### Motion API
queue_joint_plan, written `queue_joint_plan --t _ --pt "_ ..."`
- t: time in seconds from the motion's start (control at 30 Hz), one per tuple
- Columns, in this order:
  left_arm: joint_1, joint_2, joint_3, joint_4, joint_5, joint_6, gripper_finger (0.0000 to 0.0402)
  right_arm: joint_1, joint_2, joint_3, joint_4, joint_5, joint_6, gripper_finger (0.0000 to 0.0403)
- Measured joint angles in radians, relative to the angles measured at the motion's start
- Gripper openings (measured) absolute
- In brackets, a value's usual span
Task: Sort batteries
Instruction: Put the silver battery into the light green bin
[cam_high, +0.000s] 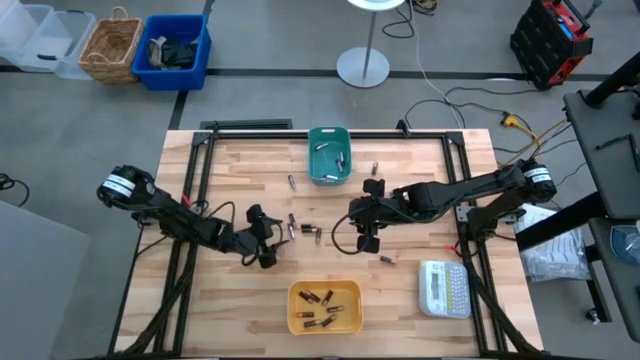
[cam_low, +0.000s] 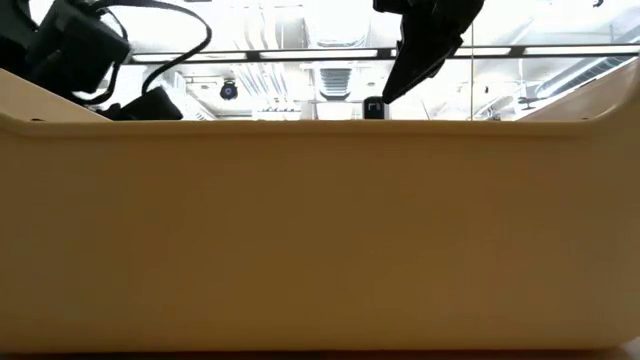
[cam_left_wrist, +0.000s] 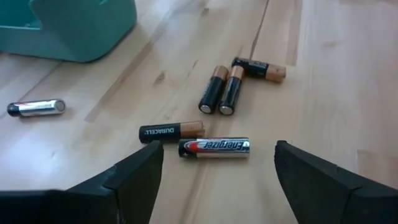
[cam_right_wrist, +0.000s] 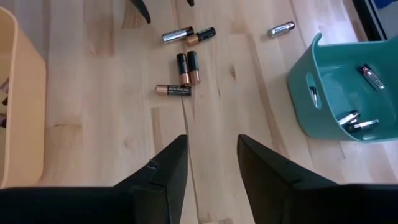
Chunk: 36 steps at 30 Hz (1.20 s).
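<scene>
A small cluster of batteries (cam_high: 303, 229) lies on the wooden table between my two grippers. In the left wrist view it shows as a silver Energizer cell (cam_left_wrist: 214, 147), a black and copper cell (cam_left_wrist: 172, 131), a side-by-side pair (cam_left_wrist: 221, 98) and one more cell (cam_left_wrist: 260, 68). My left gripper (cam_left_wrist: 219, 157) stands open just short of the silver cell, touching nothing. My right gripper (cam_right_wrist: 211, 144) hangs open on the cluster's right, above bare wood. The teal bin (cam_high: 328, 155) at the far middle holds silvery cells. The yellow bin (cam_high: 325, 307) at the near middle holds several batteries.
Single cells lie loose near the teal bin (cam_high: 292, 182) (cam_high: 375, 167) and right of centre (cam_high: 388, 259). A white label maker (cam_high: 445, 288) sits near the table's near right corner. The yellow bin's wall (cam_low: 320, 240) fills the low view.
</scene>
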Motion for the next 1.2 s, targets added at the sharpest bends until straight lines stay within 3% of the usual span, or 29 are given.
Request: queue_joint_plan --t 0.43,0.83,1.2 --pt "0.017 0.006 -0.026 0.071 -0.005 0.052 0.0283 0.000 0.000 -0.001 0.029 0.000 -0.025 0.0138" --pt "0.019 0.186 -0.019 0.279 -0.001 0.067 0.0282 0.000 0.000 -0.001 0.029 0.000 -0.026 0.0143" --pt "0.032 0.254 -0.024 0.346 -0.003 0.064 0.0282 0.000 0.000 -0.004 0.030 0.000 -0.028 0.0140"
